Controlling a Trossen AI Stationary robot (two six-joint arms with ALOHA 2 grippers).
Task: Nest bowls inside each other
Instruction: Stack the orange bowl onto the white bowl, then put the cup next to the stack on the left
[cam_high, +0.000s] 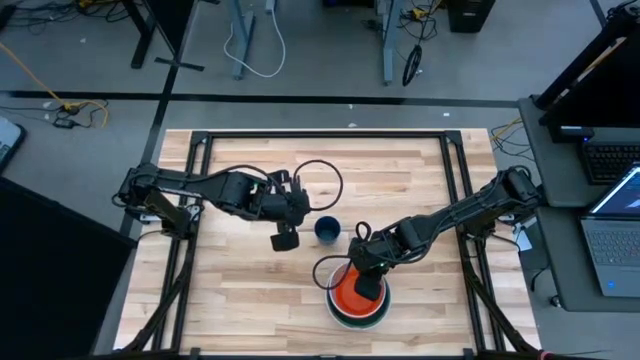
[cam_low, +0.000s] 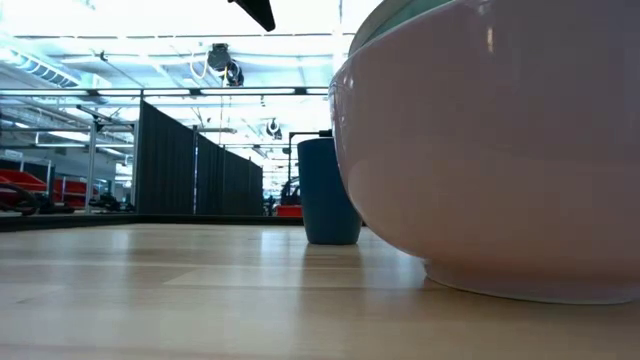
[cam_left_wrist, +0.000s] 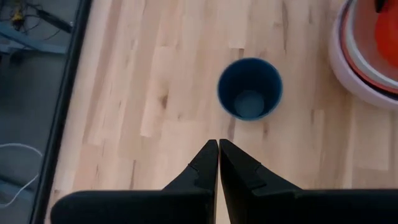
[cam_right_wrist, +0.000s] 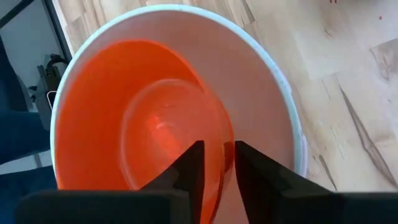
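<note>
A stack of nested bowls stands near the table's front, right of centre. Its outer bowl is the large white one (cam_low: 500, 150), and the small orange bowl (cam_right_wrist: 124, 118) sits on top inside a small white bowl (cam_right_wrist: 261, 93). My right gripper (cam_right_wrist: 219, 163) is open over the stack, pointing down, with one finger inside the orange bowl and one outside it. The tiny dark blue cup (cam_left_wrist: 249, 88) stands upright on its base on the wood, just beyond the stack. My left gripper (cam_left_wrist: 218, 144) hangs shut above the table, left of the blue cup (cam_high: 327, 230), touching nothing. My right gripper comes from above, its fingers on either side of the orange bowl's rim (cam_right_wrist: 227, 146). I cannot tell whether either finger touches that rim. The orange bowl rests in the white bowl, upright and not lifted.
A black cable loop (cam_high: 320, 180) on my left arm hangs over the far middle of the table. Black frame rails (cam_high: 200, 200) run along the table's sides. A laptop (cam_high: 615, 240) sits on a desk to the right. Bare wood (cam_high: 250, 300) lies at the near left.
</note>
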